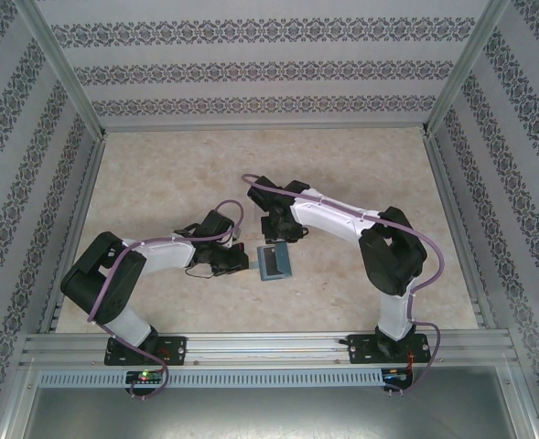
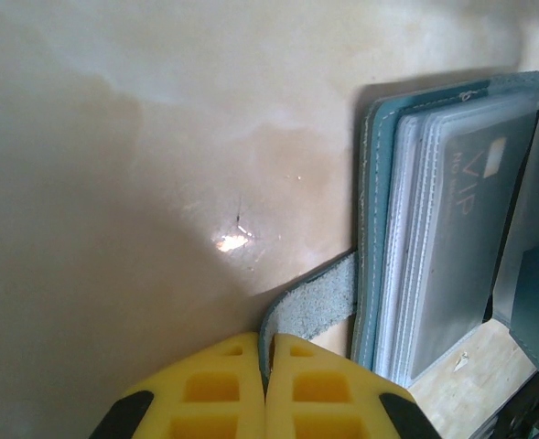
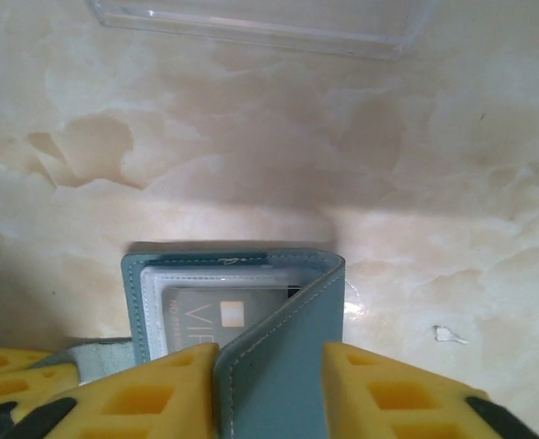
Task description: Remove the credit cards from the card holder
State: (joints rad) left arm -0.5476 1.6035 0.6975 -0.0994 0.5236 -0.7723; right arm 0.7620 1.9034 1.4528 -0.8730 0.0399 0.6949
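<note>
Your left gripper (image 2: 265, 340) is pressed tight on the little grey tab (image 2: 310, 306) at 9 o'clock of the small teal bifold card holder (image 1: 274, 263), lying open mid-table. Your right gripper (image 3: 271, 352) straddles its raised teal cover (image 3: 296, 302) from 12 o'clock, can't tell if it's actually biting. A grey VIP card (image 2: 470, 210) sits in the clear sleeves.

Card holder (image 3: 283, 366) matt leather; sleeves (image 2: 408, 274) glossy plastic.

Clear, seemingly plastic box (image 3: 260, 23) on pale marbled table (image 1: 361, 165), patterned walls (image 1: 251, 64) around.
</note>
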